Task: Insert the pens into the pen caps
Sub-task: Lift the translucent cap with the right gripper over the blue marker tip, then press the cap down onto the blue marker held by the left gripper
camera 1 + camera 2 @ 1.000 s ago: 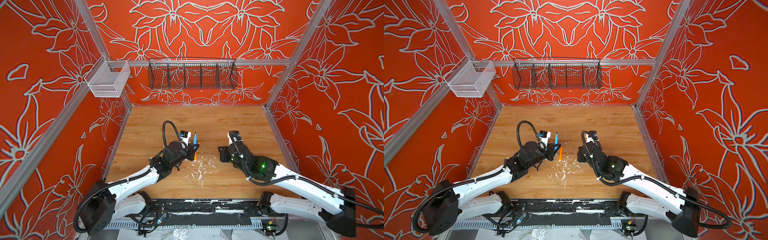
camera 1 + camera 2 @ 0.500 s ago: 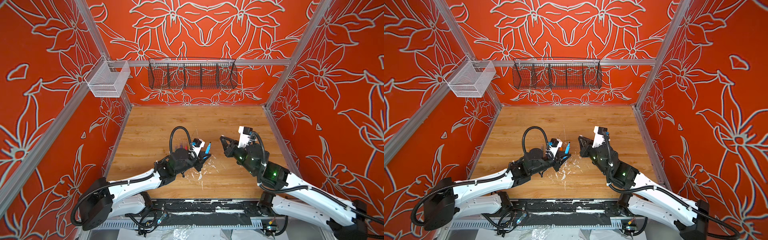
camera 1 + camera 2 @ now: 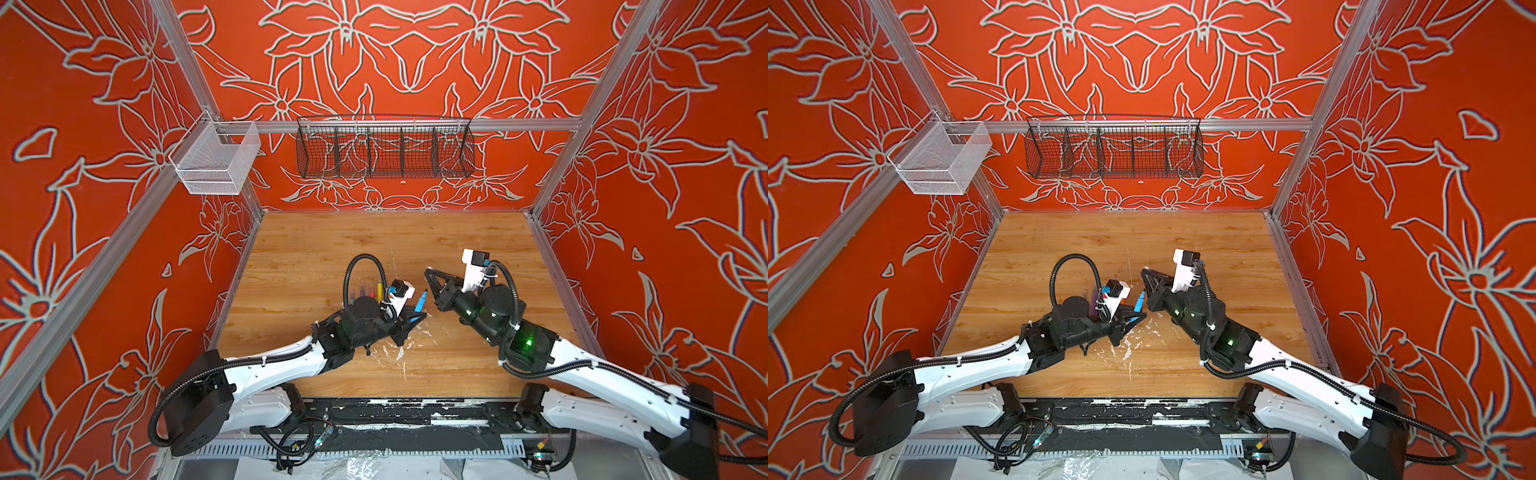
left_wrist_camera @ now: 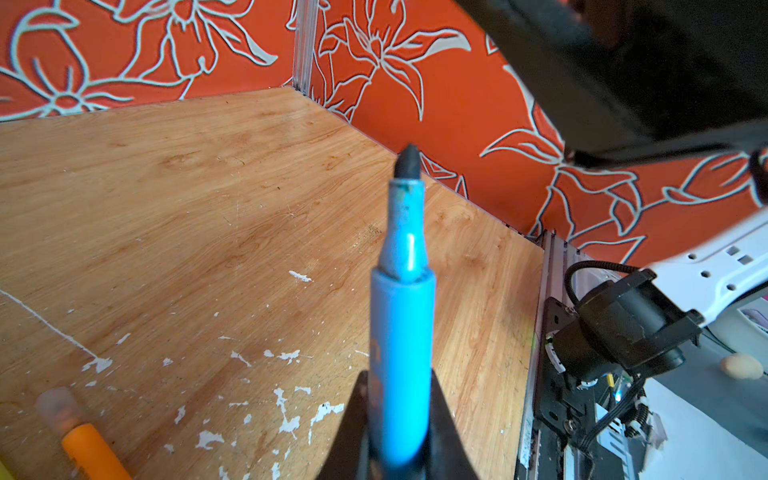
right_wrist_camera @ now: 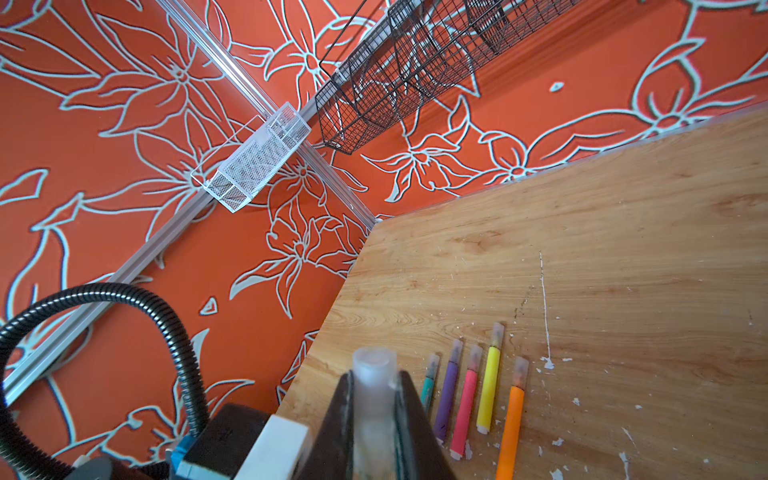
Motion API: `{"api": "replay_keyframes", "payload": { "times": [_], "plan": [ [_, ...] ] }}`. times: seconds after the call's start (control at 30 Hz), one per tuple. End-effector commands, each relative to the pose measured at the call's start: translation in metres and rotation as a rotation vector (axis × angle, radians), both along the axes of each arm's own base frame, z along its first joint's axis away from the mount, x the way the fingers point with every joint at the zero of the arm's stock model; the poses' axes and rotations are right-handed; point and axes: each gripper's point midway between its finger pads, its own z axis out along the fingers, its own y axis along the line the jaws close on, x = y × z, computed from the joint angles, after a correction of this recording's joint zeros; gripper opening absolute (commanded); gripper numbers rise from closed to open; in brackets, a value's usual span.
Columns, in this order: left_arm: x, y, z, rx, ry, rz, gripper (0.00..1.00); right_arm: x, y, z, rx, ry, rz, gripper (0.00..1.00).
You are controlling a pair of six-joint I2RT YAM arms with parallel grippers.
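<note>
My left gripper (image 4: 399, 415) is shut on the blue pen (image 4: 401, 332), whose bare dark tip points up and away from the jaws. In both top views the blue pen (image 3: 421, 300) (image 3: 1140, 300) is raised over the table's middle. My right gripper (image 5: 374, 386) is shut on a clear pen cap (image 5: 374, 374), its open end sticking out past the fingertips. In a top view the right gripper (image 3: 428, 274) sits just above and right of the pen's tip, apart from it. Green (image 5: 428, 386), purple (image 5: 449, 395), pink (image 5: 465, 403), yellow (image 5: 489, 386) and orange (image 5: 513, 424) pens lie capped in a row.
The row of capped pens (image 3: 370, 289) lies behind my left wrist. White flecks (image 3: 399, 353) dot the wooden table (image 3: 374, 241) near the front. A black wire basket (image 3: 384, 147) and a white mesh basket (image 3: 216, 160) hang on the walls.
My left gripper has carried the blue pen right and toward the front. My right gripper has risen off the table with the cap and swung its tip toward the pen.
</note>
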Motion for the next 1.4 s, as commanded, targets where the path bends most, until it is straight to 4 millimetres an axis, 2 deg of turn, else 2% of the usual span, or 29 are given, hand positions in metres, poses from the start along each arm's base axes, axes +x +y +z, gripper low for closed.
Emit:
{"api": "replay_keyframes", "payload": {
  "times": [0.0,0.33,0.47,0.83,1.1,1.37],
  "plan": [
    [0.000,-0.003,0.015,-0.038,-0.035,-0.011,0.00,0.000,-0.001,-0.003,-0.001,-0.018,0.001,0.05],
    [0.001,0.001,0.018,-0.043,-0.044,0.012,0.00,0.001,0.003,-0.022,-0.036,0.007,0.012,0.03],
    [0.008,0.003,0.014,-0.013,-0.031,0.051,0.00,-0.003,0.009,-0.023,-0.041,0.000,0.051,0.01],
    [0.014,0.009,0.016,-0.042,0.002,0.083,0.00,-0.004,0.008,-0.039,-0.044,0.023,0.050,0.01],
    [0.019,0.011,0.019,-0.141,0.110,0.019,0.00,-0.008,0.028,-0.055,-0.053,0.049,0.084,0.00],
    [0.015,0.013,0.026,-0.169,0.104,-0.019,0.00,-0.015,0.051,-0.065,-0.092,0.049,0.098,0.00]
  ]
}}
